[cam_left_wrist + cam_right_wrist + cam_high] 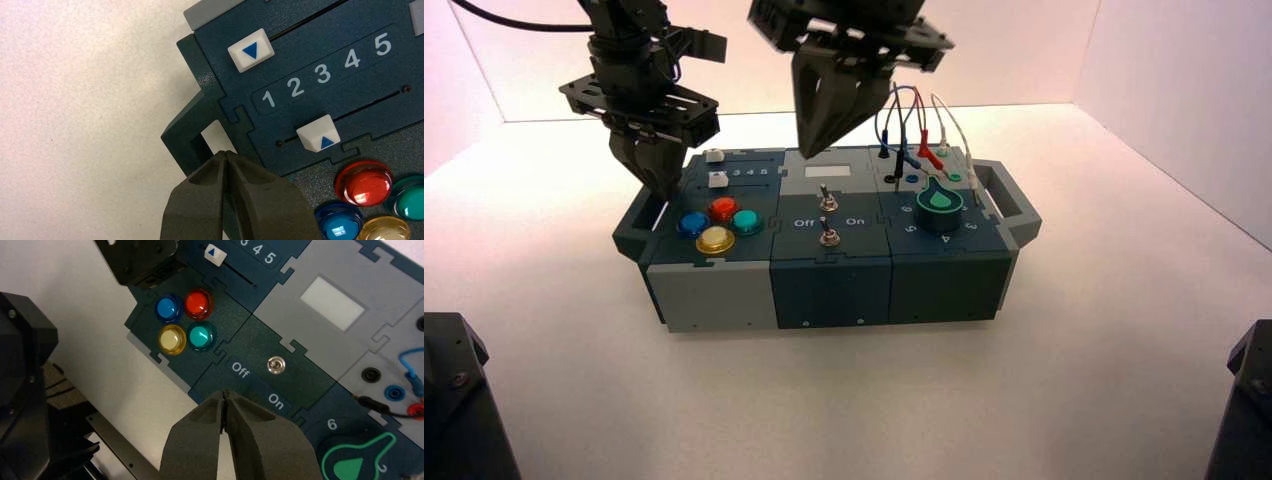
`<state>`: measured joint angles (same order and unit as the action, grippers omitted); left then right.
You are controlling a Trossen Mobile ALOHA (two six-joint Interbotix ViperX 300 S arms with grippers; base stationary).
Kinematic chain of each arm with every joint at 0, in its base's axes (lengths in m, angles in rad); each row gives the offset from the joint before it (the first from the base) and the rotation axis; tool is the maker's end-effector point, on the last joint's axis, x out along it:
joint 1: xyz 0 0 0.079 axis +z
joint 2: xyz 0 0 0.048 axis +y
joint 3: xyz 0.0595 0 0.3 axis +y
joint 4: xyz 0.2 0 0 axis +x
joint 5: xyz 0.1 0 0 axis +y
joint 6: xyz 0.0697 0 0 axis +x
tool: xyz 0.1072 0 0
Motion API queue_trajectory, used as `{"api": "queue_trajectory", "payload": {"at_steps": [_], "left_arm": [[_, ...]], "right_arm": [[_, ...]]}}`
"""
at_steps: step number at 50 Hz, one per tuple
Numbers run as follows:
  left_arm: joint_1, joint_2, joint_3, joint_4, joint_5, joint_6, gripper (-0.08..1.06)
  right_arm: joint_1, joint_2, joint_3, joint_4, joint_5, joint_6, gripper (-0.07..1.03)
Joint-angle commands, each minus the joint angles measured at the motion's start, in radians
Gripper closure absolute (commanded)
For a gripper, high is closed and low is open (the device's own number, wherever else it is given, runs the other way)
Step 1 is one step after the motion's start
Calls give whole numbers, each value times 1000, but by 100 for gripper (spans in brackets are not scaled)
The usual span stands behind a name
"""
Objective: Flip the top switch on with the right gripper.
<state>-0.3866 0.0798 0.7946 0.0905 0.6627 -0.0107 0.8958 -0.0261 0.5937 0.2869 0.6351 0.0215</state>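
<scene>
- at the box's near middle, the small silver metal toggle lever point(829, 236) of the lower switch stood on the dark teal panel, not the one wanted.
- just beyond it was the top switch, a tiny silver metal toggle lever on a round nut base point(276, 365), with the off and on lettering beside it; which way it leaned could not be told.
- the right gripper, black with two long tapered fingers point(225, 394), hung above the box's middle, tips together, gripping nothing, apart from the top switch.
- the approach looked well along; the lowering, the push toward on and the retreat seemed left to do, with no flip to be confirmed.
- over the box's left end, the matching black left gripper point(225, 154) waited, its fingers closed on nothing.
- farther back lay a grey panel with a white rectangular window point(827, 171).
</scene>
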Motion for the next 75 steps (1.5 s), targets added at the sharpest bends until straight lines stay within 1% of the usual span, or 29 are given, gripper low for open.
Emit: {"api": "queue_trajectory", "payload": {"at_steps": [1,18,31,41,50,63,75], "left_arm": [[3,34,11,3,-2,15,101],[3,49,8,5,0,21,101],[3,55,8,5,2,26,101],[3,55,6,5,3,29,101],[3,58,8,5,3,32,101],[3,64,8,5,5,32,101],[3,66,6,5,5,34,101]], "right_arm": [[5,20,-58,8,17,5,98],[3,127,-115,8,25,6,98],[-17,183,-156,0,28,5,98],[-60,190,-150,0,28,5,98],[-98,190,-147,-9,28,5,98],[-100,193,-143,-9,29,6,98],[-91,193,-135,5,31,6,98]]}}
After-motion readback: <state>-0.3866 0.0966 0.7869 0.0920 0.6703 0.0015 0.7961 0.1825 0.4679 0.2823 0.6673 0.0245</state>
